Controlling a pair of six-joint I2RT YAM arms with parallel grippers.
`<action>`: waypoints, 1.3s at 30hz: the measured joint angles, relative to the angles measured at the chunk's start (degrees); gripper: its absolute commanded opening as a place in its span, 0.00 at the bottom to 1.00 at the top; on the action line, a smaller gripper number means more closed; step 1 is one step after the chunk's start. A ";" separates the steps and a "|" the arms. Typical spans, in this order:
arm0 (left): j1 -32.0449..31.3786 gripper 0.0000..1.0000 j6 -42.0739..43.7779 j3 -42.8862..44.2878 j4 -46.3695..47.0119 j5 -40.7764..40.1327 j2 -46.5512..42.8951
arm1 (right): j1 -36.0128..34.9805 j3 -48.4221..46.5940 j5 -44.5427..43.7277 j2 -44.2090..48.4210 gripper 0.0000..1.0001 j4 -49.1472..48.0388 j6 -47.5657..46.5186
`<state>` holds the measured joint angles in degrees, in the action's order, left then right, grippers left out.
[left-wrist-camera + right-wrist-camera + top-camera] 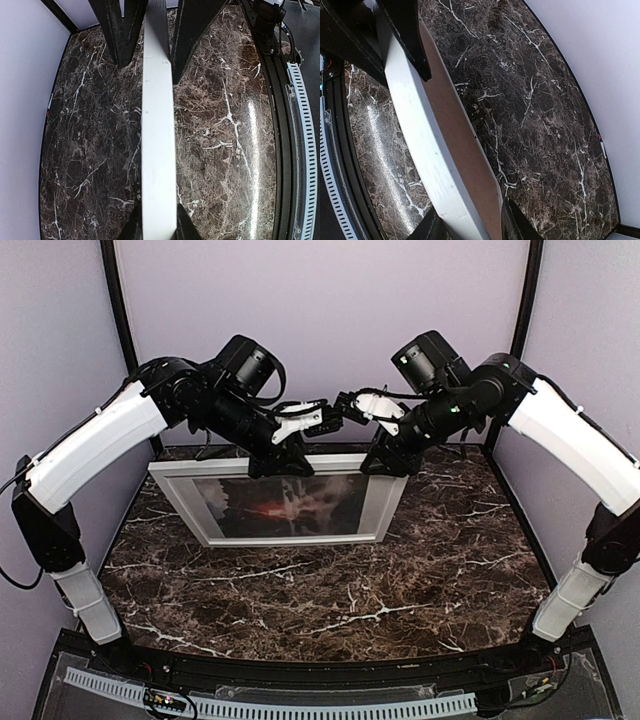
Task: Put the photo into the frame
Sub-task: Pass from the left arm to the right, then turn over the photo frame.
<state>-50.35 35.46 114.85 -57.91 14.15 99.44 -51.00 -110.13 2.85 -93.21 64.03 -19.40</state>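
One frame [181, 496] with a thin white border stands tilted on its long edge at the far side of the marble desk [330, 610]. One photo [290, 505], a red glow over dark rocks, sits inside it. The left gripper [280, 468] is clenched on the frame's top edge. The right gripper [388, 466] straddles the same edge, one finger against the brown backing [455, 120]; it is clamped on the edge.
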 measured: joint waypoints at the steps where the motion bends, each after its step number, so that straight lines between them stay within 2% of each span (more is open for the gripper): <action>1: 0.00 0.12 0.13 -0.46 0.28 0.00 -0.24 | 0.00 0.00 0.20 0.02 0.25 0.09 -0.07; 5: 0.00 0.21 0.15 -2.93 2.27 0.22 -1.68 | -0.02 0.00 0.98 0.04 0.17 0.26 -0.61; 9: 0.00 0.26 -0.15 -4.44 3.23 0.44 -2.54 | -0.13 0.24 1.53 0.13 0.00 0.31 -0.98; 13: 0.00 0.35 -0.13 -5.05 3.58 0.52 -2.73 | -0.22 0.98 1.66 0.50 0.00 -0.04 -0.98; 18: 0.00 0.61 -0.31 -6.34 4.96 -0.11 -2.91 | -0.22 2.25 1.66 1.09 0.00 -0.74 -0.85; 21: -0.02 0.72 -1.07 -8.57 7.32 -1.77 -3.65 | -0.22 2.73 1.49 1.18 0.00 -1.22 -0.17; 23: -0.09 0.81 -0.52 -10.86 9.97 -3.65 -4.81 | -0.22 2.89 1.60 1.18 0.00 -1.25 -0.70; 25: -0.39 0.87 4.52 -14.36 14.08 -6.23 -6.95 | -0.33 2.91 3.50 1.46 0.00 -1.05 -2.78; 28: -0.94 0.96 3.06 -19.08 20.63 -10.99 -10.05 | -0.52 2.82 2.58 1.86 0.00 -2.64 -3.02; 34: 0.33 0.99 -2.49 -27.04 37.00 -21.97 -20.20 | 0.09 2.82 0.48 1.88 0.00 -3.34 -0.92; 39: 0.35 0.99 -4.52 -30.82 47.17 -29.29 -28.15 | 2.01 2.73 1.11 1.88 0.00 -4.07 1.38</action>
<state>-50.00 30.94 84.03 -10.74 -15.14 71.29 -48.99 -107.39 3.97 -91.33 59.96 -18.02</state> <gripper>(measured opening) 0.988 0.126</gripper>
